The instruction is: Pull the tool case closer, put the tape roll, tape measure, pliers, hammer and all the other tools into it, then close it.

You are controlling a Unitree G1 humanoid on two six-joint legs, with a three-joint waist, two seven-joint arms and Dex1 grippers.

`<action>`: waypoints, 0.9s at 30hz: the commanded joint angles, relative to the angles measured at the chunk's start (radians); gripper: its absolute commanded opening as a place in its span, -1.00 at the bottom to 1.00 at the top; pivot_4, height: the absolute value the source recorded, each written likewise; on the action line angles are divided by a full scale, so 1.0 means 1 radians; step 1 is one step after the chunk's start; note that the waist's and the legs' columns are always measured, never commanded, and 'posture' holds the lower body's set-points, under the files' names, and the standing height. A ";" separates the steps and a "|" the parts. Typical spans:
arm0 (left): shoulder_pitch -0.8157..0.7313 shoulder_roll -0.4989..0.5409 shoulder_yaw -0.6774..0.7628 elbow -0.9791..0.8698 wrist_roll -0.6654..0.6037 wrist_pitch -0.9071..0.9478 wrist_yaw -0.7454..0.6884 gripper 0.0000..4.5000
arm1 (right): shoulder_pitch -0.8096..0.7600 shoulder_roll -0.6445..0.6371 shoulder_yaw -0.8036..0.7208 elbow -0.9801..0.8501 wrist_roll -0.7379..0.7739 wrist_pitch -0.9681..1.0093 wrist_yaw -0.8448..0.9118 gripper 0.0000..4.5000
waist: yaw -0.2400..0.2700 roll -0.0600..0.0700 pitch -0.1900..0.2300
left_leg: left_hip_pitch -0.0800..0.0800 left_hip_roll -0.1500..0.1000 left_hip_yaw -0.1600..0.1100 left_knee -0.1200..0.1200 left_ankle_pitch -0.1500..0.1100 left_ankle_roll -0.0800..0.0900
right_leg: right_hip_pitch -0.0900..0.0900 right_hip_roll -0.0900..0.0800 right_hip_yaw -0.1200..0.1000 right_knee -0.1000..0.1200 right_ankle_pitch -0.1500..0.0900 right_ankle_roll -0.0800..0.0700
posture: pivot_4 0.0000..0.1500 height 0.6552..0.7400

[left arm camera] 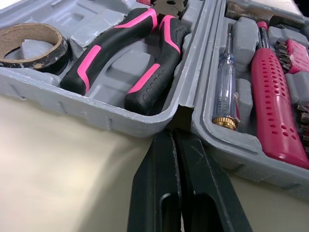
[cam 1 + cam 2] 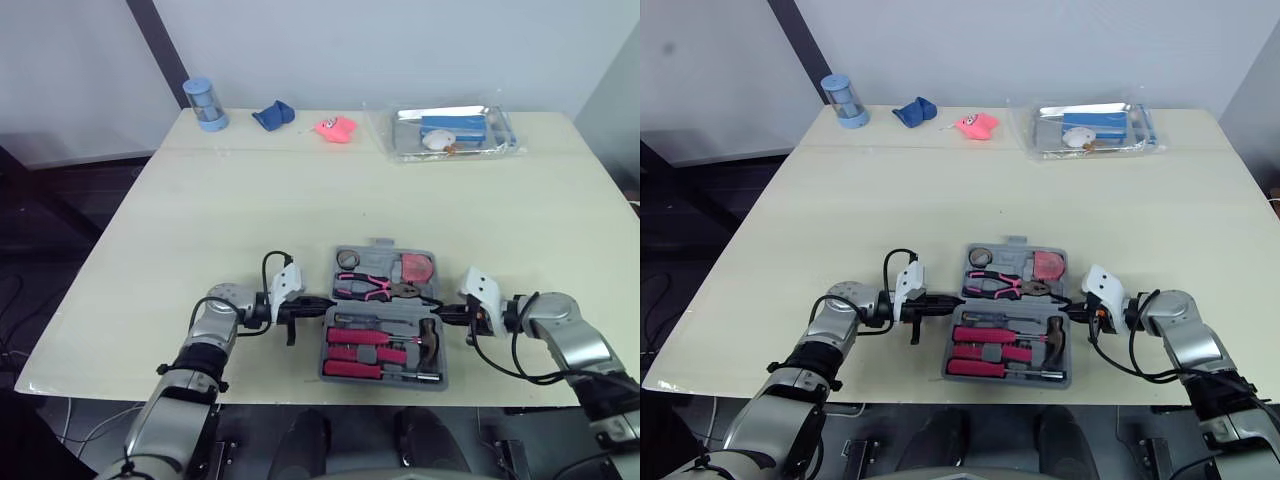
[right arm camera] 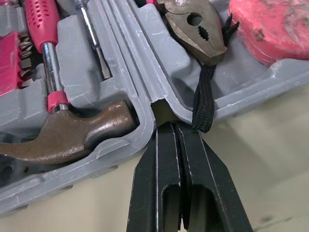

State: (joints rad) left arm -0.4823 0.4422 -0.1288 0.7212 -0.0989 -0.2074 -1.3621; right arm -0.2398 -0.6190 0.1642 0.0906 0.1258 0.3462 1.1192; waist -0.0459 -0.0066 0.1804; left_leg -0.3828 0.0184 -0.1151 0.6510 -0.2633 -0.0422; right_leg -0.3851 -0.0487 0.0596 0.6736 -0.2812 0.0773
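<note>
— From the head view, how far are we?
— The tool case (image 2: 326, 352) lies open at the desk's (image 2: 250, 200) near edge, packed. We judge only closing remains.
— Left wrist?
— Our left tool (image 1: 175, 135), fingers pressed together, touches the case near the pliers (image 1: 130, 53) and tape roll (image 1: 31, 46).
— Right wrist?
— The right tool (image 3: 174, 126) is likewise closed, by the hammer (image 3: 67, 135). We can read no writing.

Far edge of the tabletop (image 2: 300, 200): we log a metal tray (image 2: 405, 137) in a clear bag, a blue box (image 2: 455, 125) inside. Left of the tray we note a pink object (image 2: 337, 128), farther left a crumpled blue item (image 2: 272, 116), farthest left a blue cylinder (image 2: 205, 104).
</note>
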 commanded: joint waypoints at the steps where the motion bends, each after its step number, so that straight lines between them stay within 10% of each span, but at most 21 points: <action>1: 0.060 0.019 -0.037 -0.092 -0.003 0.034 -0.041 -0.95 | 0.024 0.008 0.013 -0.090 0.040 0.018 0.008 -1.00 | -0.004 0.000 0.000 | 0.000 0.000 0.000 0.000 0.000 0.000 | 0.000 0.000 0.000 0.000 0.000 0.000 | 1.00 1.00; 27: 0.113 0.073 -0.009 -0.165 -0.030 0.088 0.002 -0.95 | 0.005 0.054 0.012 -0.061 0.024 -0.030 -0.062 -1.00 | -0.022 0.000 0.000 | 0.001 0.000 0.000 0.000 0.000 0.000 | 0.000 0.000 0.000 0.003 0.000 0.000 | 1.00 1.00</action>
State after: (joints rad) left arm -0.3666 0.5159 -0.1282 0.5443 -0.1308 -0.1130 -1.3659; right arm -0.2098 -0.5793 0.1799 0.0535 0.1348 0.3438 1.0627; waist -0.0675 -0.0066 0.1804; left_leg -0.3812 0.0185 -0.1151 0.6512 -0.2633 -0.0420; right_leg -0.3851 -0.0485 0.0600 0.6767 -0.2813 0.0772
